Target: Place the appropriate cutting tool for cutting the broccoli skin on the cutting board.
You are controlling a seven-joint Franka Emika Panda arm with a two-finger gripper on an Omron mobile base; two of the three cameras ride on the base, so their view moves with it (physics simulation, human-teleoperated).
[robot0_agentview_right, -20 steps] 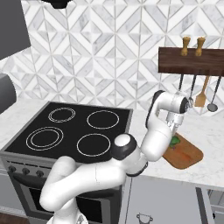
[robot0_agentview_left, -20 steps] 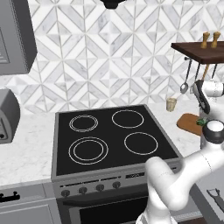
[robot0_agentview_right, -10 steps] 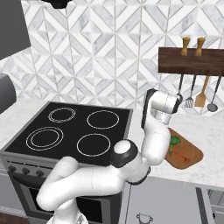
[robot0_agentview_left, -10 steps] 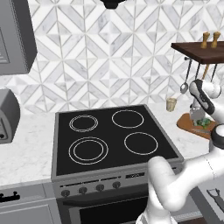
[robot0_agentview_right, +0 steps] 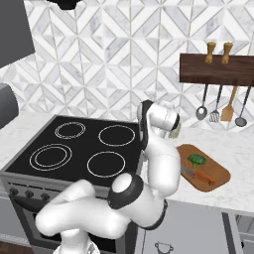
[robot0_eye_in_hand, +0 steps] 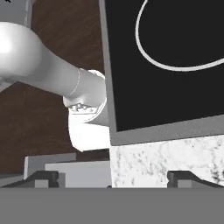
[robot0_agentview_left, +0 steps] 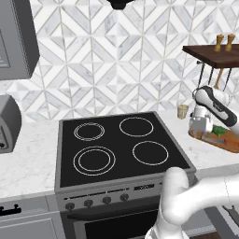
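Knife (robot0_agentview_right: 197, 175) with orange handle and grey blade lies flat on the reddish-brown wood board (robot0_agentview_right: 218, 179), just beside the small bumpy green broccoli (robot0_agentview_right: 197, 159). Board has rounded corners, sits on speckled white marble bench (robot0_agentview_right: 238, 149) right of the black glass stove (robot0_agentview_right: 79, 149). No legible writing. Fingers (robot0_eye_in_hand: 113, 178) spread apart, holding nothing.

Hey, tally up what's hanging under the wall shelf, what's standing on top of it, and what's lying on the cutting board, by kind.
Hanging utensils under the wall shelf: 4 (ladle, slotted turner, wooden spatula, spoon)
Shakers on the shelf: 2
Broccoli on the cutting board: 1
Knife on the board: 1
Total: 8
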